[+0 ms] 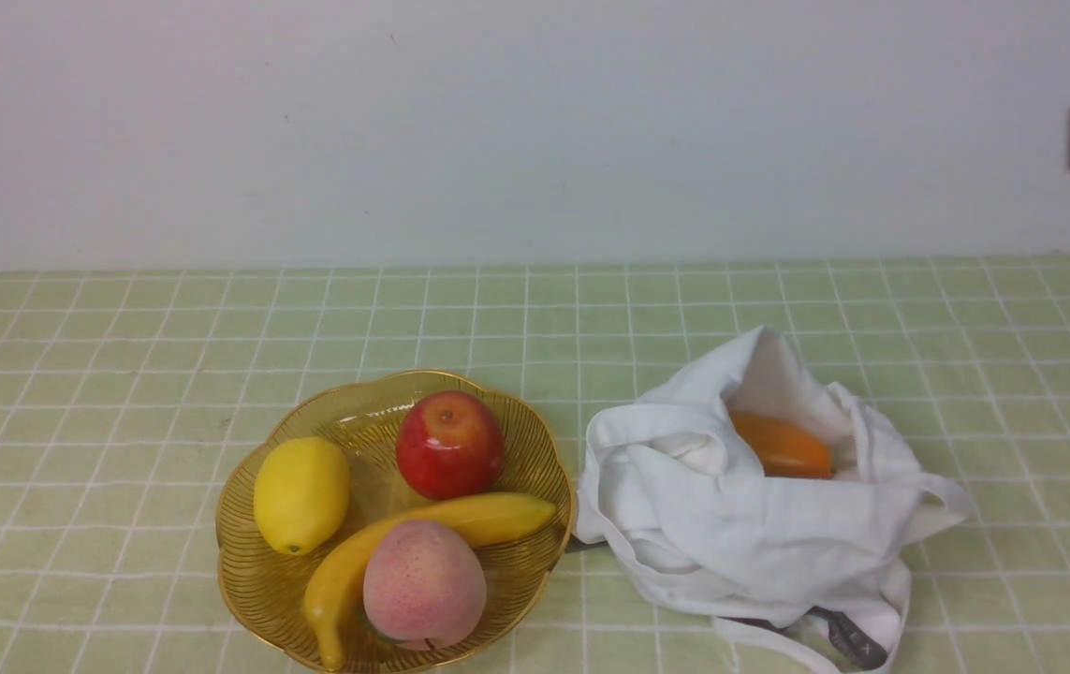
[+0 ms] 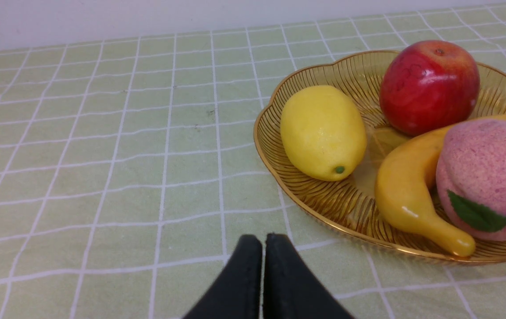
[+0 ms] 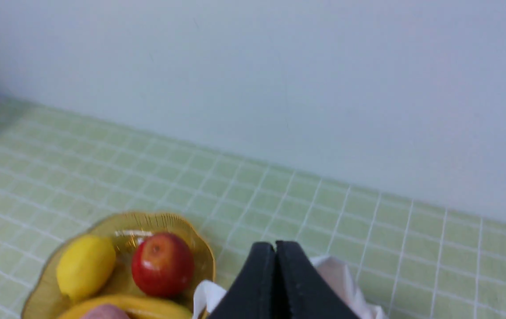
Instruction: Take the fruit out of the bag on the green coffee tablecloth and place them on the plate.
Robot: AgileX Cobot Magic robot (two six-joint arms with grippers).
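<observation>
White cloth bag [image 1: 759,534] at four o'clock holds an orange fruit [image 1: 783,447]; the peach [image 1: 424,582] sits in the golden plate [image 1: 233,552] at seven o'clock. Left hand [image 2: 264,243] and right hand [image 3: 275,248] are both closed, gripping nothing.

Your three views overlap on the scalloped amber-gold ribbed dish [image 1: 244,552].

Your front view looks forward and down from between the arms, taking in the crumpled white cloth bag [image 1: 778,534] and the pale wall [image 1: 497,131]. Your left wrist view sits nearer the dish, looking obliquely across the white-gridged green tablecloth [image 2: 102,177]; your right wrist view, tilted, faces mostly wall.
</observation>
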